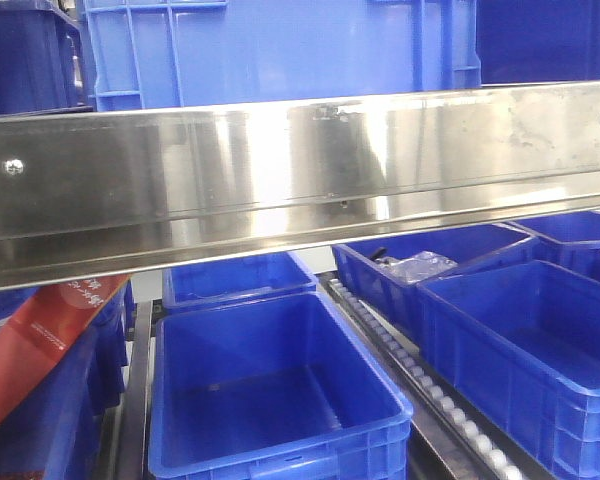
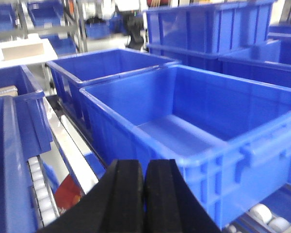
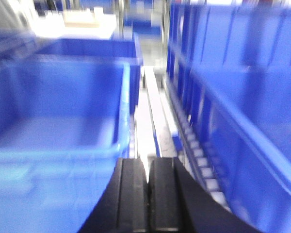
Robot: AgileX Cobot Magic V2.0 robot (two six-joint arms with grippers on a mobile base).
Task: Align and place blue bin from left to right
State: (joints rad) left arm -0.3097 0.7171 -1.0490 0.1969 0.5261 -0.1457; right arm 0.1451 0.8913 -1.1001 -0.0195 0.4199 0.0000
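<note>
An empty blue bin sits low in the middle of the front view, on the rack between two roller tracks. In the left wrist view the same kind of empty blue bin stands just ahead and right of my left gripper, whose black fingers are pressed together on nothing. My right gripper is also shut and empty. It hovers at the near right corner of a blurred blue bin, over the gap beside it. Neither gripper shows in the front view.
A shiny steel beam crosses the front view, hiding the middle of the rack. More blue bins stand to the right, one holding a clear plastic bag. A red carton leans at left. A roller track runs beside the right gripper.
</note>
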